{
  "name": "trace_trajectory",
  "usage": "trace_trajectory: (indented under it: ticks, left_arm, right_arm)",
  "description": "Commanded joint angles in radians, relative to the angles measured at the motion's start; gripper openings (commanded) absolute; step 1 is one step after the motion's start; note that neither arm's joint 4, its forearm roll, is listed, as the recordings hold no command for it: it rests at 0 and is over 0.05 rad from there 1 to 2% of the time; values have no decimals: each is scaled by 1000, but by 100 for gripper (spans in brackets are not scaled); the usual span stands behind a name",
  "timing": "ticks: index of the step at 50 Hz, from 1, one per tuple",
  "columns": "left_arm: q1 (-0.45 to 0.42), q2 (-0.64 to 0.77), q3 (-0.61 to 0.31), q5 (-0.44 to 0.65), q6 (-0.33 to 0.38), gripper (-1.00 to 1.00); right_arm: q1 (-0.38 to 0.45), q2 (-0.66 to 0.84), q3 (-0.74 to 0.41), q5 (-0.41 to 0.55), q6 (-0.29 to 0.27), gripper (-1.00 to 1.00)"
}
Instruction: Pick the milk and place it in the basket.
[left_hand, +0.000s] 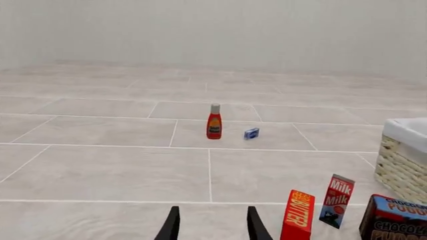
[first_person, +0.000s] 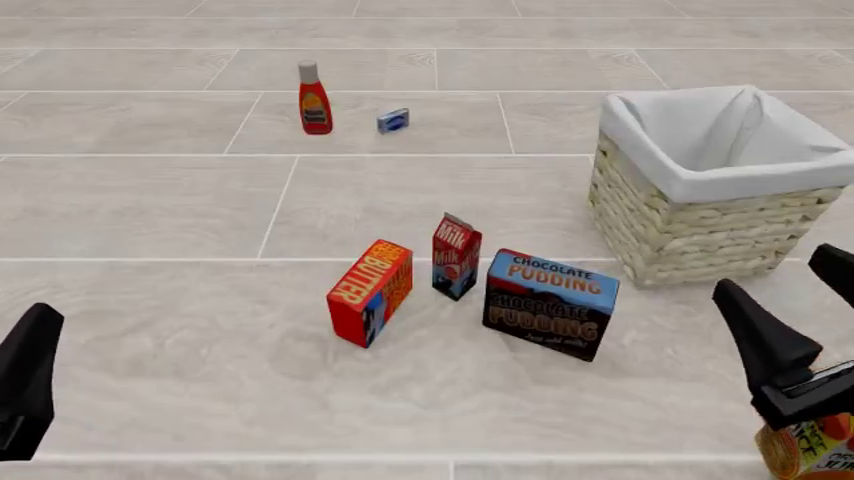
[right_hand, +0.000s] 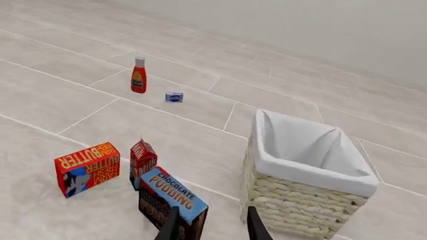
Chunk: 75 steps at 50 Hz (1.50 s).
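The basket (first_person: 694, 225) holds only its white liner (first_person: 714, 140); the milk (first_person: 455, 256) stands between butter box (first_person: 368, 291) and pudding box (first_person: 550, 303). Both pincers, left (left_hand: 211, 225) and right (right_hand: 211, 225), hover apart-fingered, gripping nothing.

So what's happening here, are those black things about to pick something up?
Nothing is being held yet. The left gripper and right gripper both hang open, away from the groceries. The milk stands upright between the butter box and the chocolate pudding box. The basket beside them has nothing visible inside its white liner.
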Motion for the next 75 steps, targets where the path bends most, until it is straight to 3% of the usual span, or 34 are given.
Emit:
trace_trajectory:
  ticks: [1, 4, 10, 20, 25, 35, 36, 37, 43, 45, 52, 58, 59, 60, 62, 63, 64, 68, 69, 70, 75]
  left_arm:
    - [-11, -1, -13, 2, -10, 100]
    - [-12, -1, -11, 2, -9, 100]
    - [-3, -1, -5, 0, -15, 100]
    - [-10, -1, 11, -6, -17, 100]
    - [-17, -1, -2, -1, -12, 100]
    - [-27, -1, -3, -1, -13, 100]
    - [-26, -1, 1, -2, -12, 100]
    - [-21, -1, 1, -4, -13, 100]
    - [-22, -1, -5, -2, -26, 100]
    - [-25, 0, -8, -1, -22, 100]
    - [-27, 0, -18, 10, -18, 100]
    - [-29, 0, -18, 10, -18, 100]
    - [-30, 0, -17, 9, -18, 100]
    - [-32, 0, -15, 8, -18, 100]
    - [-36, 0, -10, 5, -19, 100]
    - [-40, 0, -7, 4, -22, 100]
    - [-43, 0, -5, 4, -29, 100]
    - [-59, 3, -6, 6, -43, 100]
    - [-63, 3, -6, 4, -42, 100]
    - [-69, 3, -7, 5, -46, 100]
    - [-76, 2, -2, 1, -48, 100]
  right_arm:
    - [155, 204, -120, -25, -65, 100]
    - [169, 232, -141, -26, -100, 100]
    - [225, 307, -213, 11, -110, 100]
    - [259, 437, -334, 63, -197, 100]
    - [315, 534, -419, 122, -171, 100]
    - [325, 630, -519, 172, -212, 100]
    - [309, 657, -545, 178, -208, 100]
    - [296, 697, -585, 199, -166, 100]
    - [338, 812, -653, 233, -117, 100]
    - [334, 817, -656, 203, -139, 100]
    - [341, 926, -752, 244, -147, 100]
    - [348, 1001, -790, 278, -198, 100]
    - [350, 1009, -804, 284, -183, 100]
    - [383, 1049, -841, 330, -122, 100]
    - [360, 1055, -829, 313, -207, 100]
    - [358, 1066, -853, 330, -202, 100]
    - [374, 1088, -896, 373, -141, 100]
    - [388, 1120, -972, 451, -112, 100]
    - [366, 1126, -987, 454, -155, 100]
    - [361, 1133, -999, 460, -162, 100]
    - [344, 1184, -1056, 489, -156, 100]
